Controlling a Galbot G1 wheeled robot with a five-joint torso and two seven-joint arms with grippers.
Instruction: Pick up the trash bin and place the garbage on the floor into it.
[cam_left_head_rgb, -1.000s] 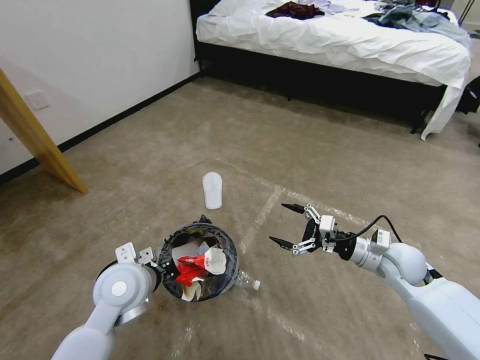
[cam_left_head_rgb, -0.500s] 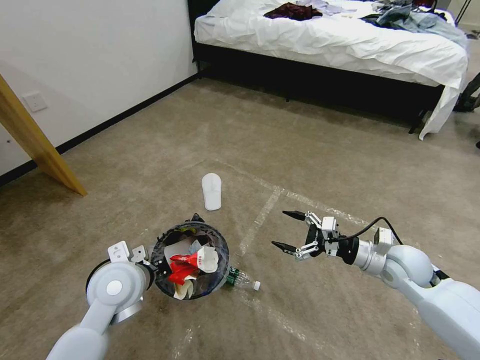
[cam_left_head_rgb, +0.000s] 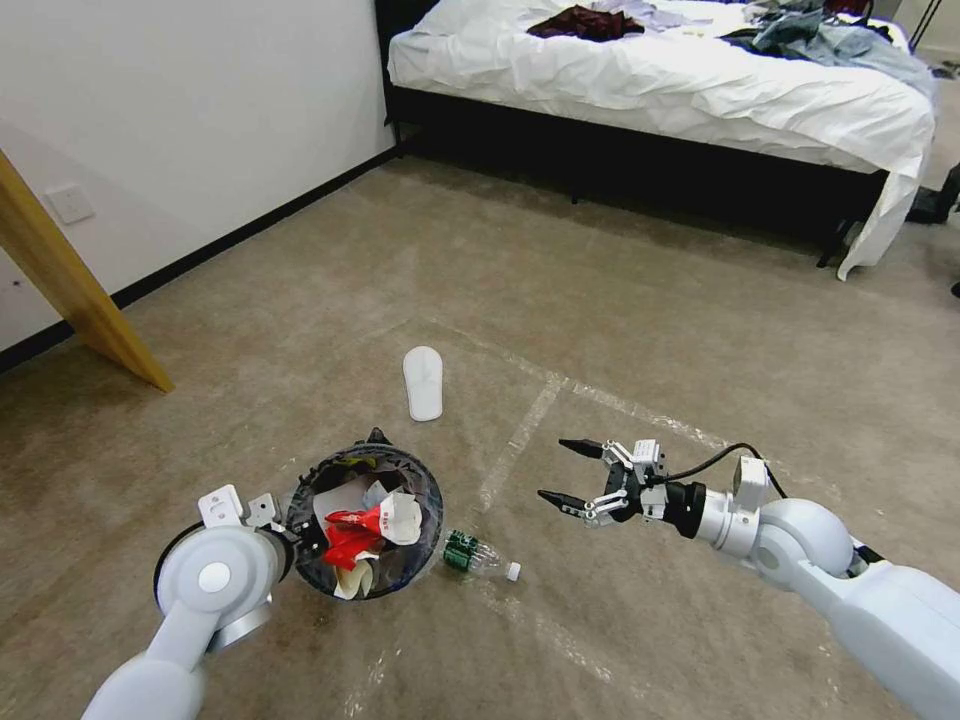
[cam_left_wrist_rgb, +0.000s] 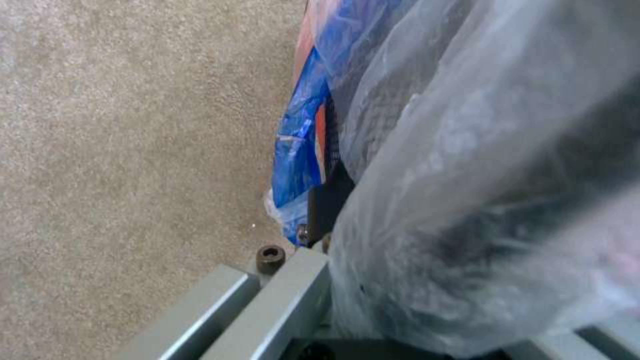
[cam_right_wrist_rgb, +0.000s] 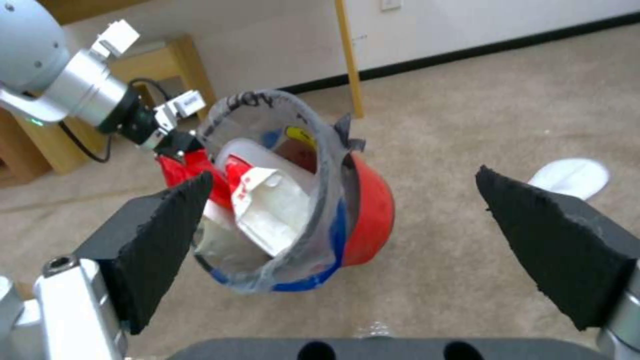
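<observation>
The red trash bin (cam_left_head_rgb: 365, 520), lined with a clear blue-edged bag, hangs tilted just above the floor (cam_left_head_rgb: 650, 330) at lower left, stuffed with white paper and red wrappers. My left gripper (cam_left_head_rgb: 300, 530) is shut on its rim; the left wrist view shows the bag (cam_left_wrist_rgb: 467, 150) pressed against it. A clear plastic bottle (cam_left_head_rgb: 478, 556) with a green label lies on the carpet right of the bin. A white slipper (cam_left_head_rgb: 424, 382) lies farther out. My right gripper (cam_left_head_rgb: 560, 472) hovers open, above and right of the bottle, facing the bin (cam_right_wrist_rgb: 363, 205).
A bed (cam_left_head_rgb: 650, 80) with white sheets and clothes stands at the back. A slanted wooden leg (cam_left_head_rgb: 80, 290) and white wall (cam_left_head_rgb: 200, 120) bound the left side. Whitish tape lines (cam_left_head_rgb: 520, 435) cross the carpet between bin and right gripper.
My left arm has carried the bin to the left, uncovering the bottle that lay half under it. The right gripper has sunk a little lower, still open.
</observation>
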